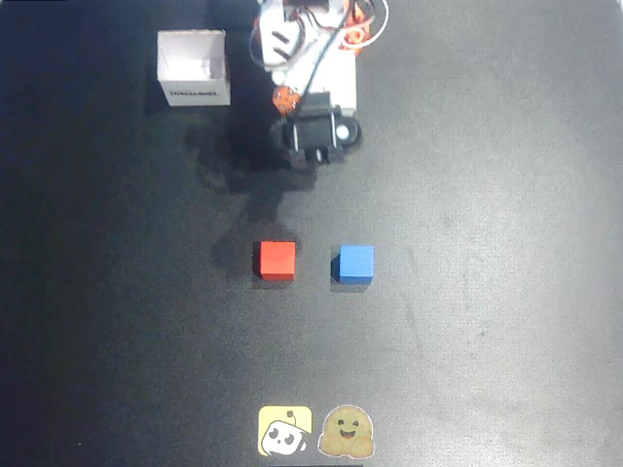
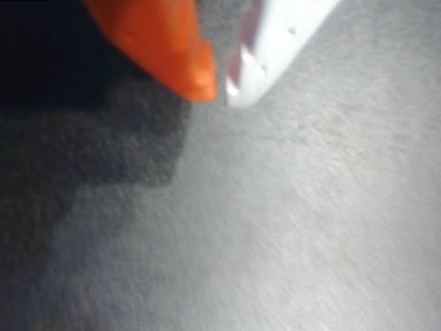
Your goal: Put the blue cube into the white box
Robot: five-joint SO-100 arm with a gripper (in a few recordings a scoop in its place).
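The white box (image 1: 194,66) is sitting open at the top of the overhead view, and nothing is lying inside it; its pale floor is showing bare, with a strip of dark print running along the side wall facing down the picture. That is one box.

Two cubes are resting on the dark surface (image 1: 506,243): one blue cube (image 1: 356,264) and one red cube (image 1: 276,260). Taking the white box as the landmark, the blue cube is lying well below it and off to the right, well apart from it. The red cube is sitting just left of the blue one, near it but not touching, a little closer to the box.

The arm is folded up just right of the white box, its black wrist section hanging over the surface below the white base.

In the wrist view the gripper (image 2: 219,81) is showing one orange finger and one white finger with their tips almost meeting, only a thin sliver between them, and nothing is held there. Grey surface is spreading beneath, with a dark shadow falling to the left.

Two stickers (image 1: 315,432) are sitting side by side, far below the box.
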